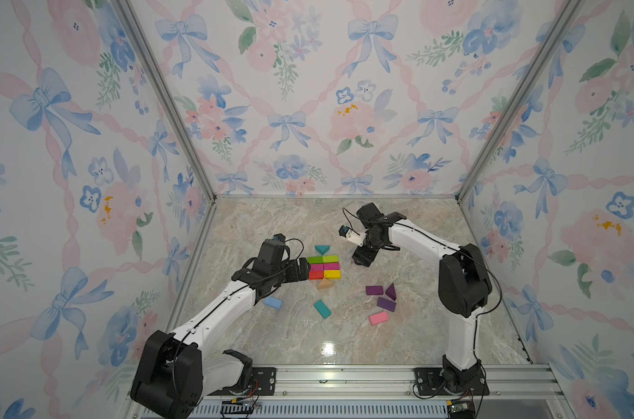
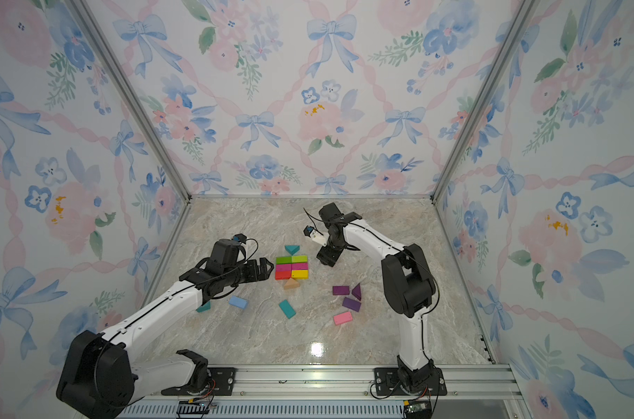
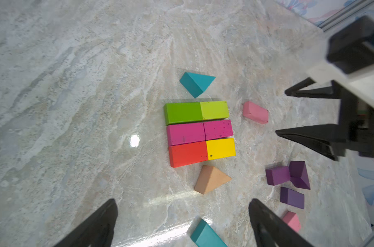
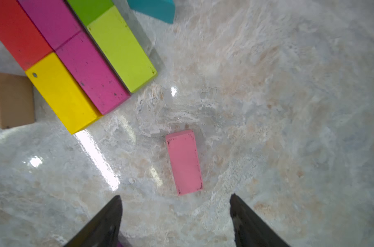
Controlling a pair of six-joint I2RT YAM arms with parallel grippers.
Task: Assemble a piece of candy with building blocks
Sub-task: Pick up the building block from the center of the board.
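Observation:
The building blocks form a flat rectangle (image 1: 323, 266) in the middle of the table: a green row, a magenta row and a red and yellow row. A teal wedge (image 1: 322, 249) lies just behind it and a tan wedge (image 1: 325, 283) touches its front. My left gripper (image 1: 304, 270) stands open at the rectangle's left edge, holding nothing. My right gripper (image 4: 175, 197) is open to the rectangle's right, low over the table. A pink block (image 4: 184, 162) lies flat and free just beyond its fingertips. The top views hide this block behind the gripper.
Loose blocks lie toward the front: a light blue block (image 1: 273, 302), a teal block (image 1: 322, 308), purple blocks (image 1: 374, 290) with a purple wedge (image 1: 391, 292), and another pink block (image 1: 379, 318). Papered walls close in three sides of the marble table (image 1: 399, 341).

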